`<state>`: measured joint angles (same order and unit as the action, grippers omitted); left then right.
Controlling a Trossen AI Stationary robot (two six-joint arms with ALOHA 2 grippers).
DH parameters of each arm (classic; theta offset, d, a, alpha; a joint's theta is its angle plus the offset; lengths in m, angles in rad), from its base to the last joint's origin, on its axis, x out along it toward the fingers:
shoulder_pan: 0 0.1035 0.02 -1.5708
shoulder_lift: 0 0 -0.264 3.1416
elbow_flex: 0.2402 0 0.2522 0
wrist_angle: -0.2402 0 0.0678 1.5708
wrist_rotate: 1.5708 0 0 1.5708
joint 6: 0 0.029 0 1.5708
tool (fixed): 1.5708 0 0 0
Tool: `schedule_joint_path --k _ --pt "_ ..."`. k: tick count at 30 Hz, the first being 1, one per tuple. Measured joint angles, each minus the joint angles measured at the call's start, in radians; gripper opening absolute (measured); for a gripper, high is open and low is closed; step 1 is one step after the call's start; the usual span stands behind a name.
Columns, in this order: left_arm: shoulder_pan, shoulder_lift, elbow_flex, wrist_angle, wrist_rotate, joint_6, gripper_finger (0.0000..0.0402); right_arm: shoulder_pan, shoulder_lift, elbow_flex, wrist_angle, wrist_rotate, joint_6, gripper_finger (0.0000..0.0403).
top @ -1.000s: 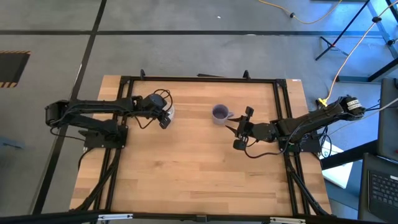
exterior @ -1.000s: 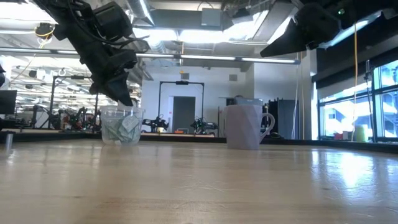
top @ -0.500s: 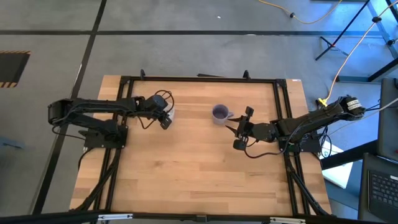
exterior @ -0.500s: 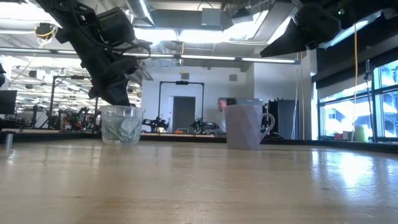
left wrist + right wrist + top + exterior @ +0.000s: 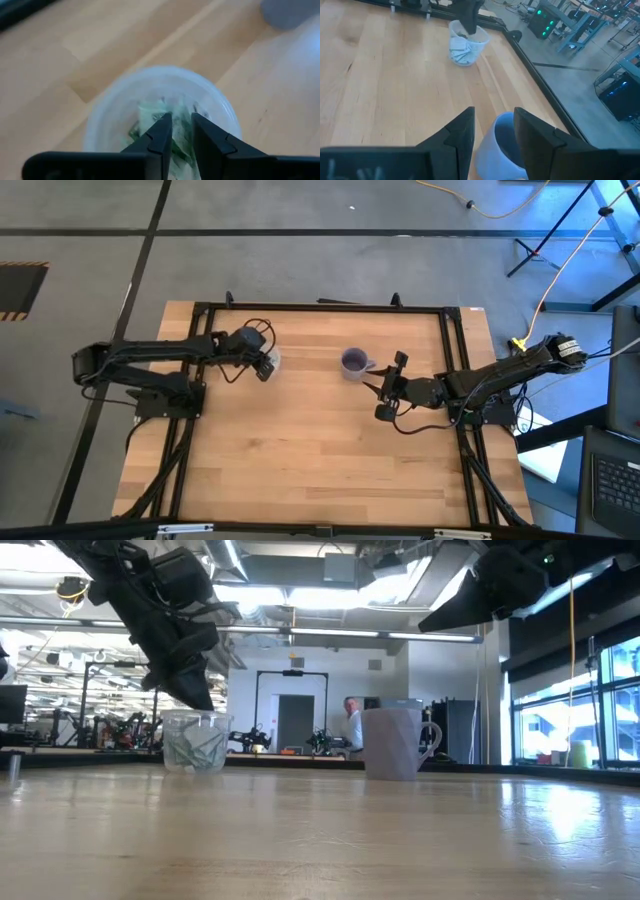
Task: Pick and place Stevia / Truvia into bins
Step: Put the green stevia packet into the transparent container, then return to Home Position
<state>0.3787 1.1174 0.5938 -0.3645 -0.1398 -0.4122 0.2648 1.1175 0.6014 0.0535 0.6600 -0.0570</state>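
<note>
Since a second ago the left gripper (image 5: 198, 700) has shifted only slightly, lifting a touch and settling again at the rim of the clear cup (image 5: 195, 740), while everything else has held its place. On the left side of the table (image 5: 320, 460) that gripper points down into the cup's mouth, and in the left wrist view its two dark fingers (image 5: 161, 131) stand a narrow gap apart with green and white paper showing through the gap; I cannot tell whether a packet is pinched between them or whether they have just let one go. The sweetener packets (image 5: 150, 112) lie heaped inside the clear cup, crumpled together and filling its lower part. To the right, near the middle of the table, the purple-grey mug (image 5: 352, 362) stands upright with its handle toward the right arm; what can be seen of its inside shows no packet. Just beside the mug waits the right gripper (image 5: 391, 387), jaws parted and empty, looking past the mug toward the cup. No loose packets show on the bare wood in any view, so sorting looks close to finished, with perhaps only the release of this last one to complete. A person stands far off in the room beyond.
</note>
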Motion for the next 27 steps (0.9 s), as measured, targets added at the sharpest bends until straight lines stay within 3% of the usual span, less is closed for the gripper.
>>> schedule_joint_path --k 10,15,20,23,27 --pt "0.082 -0.239 0.0 0.015 -0.001 0.1 0.0065 -0.031 -0.055 0.001 -0.098 -0.013 0.029 0.0139" --pt "0.077 -0.4 0.0 0.042 -0.01 0.196 0.0065 -0.106 -0.149 -0.004 -0.182 -0.139 0.075 0.0139" --pt "0.065 -0.539 0.0 0.036 -0.05 0.217 0.0065 -0.16 -0.242 -0.077 -0.18 -0.242 0.085 0.0139" --pt "0.051 -0.603 -0.006 0.029 -0.05 0.218 0.0065 -0.178 -0.318 -0.16 -0.134 -0.245 0.106 0.0139" --pt "0.026 -0.696 -0.109 0.162 -0.029 0.225 0.0065 -0.197 -0.436 -0.252 -0.05 -0.283 0.106 0.0139"
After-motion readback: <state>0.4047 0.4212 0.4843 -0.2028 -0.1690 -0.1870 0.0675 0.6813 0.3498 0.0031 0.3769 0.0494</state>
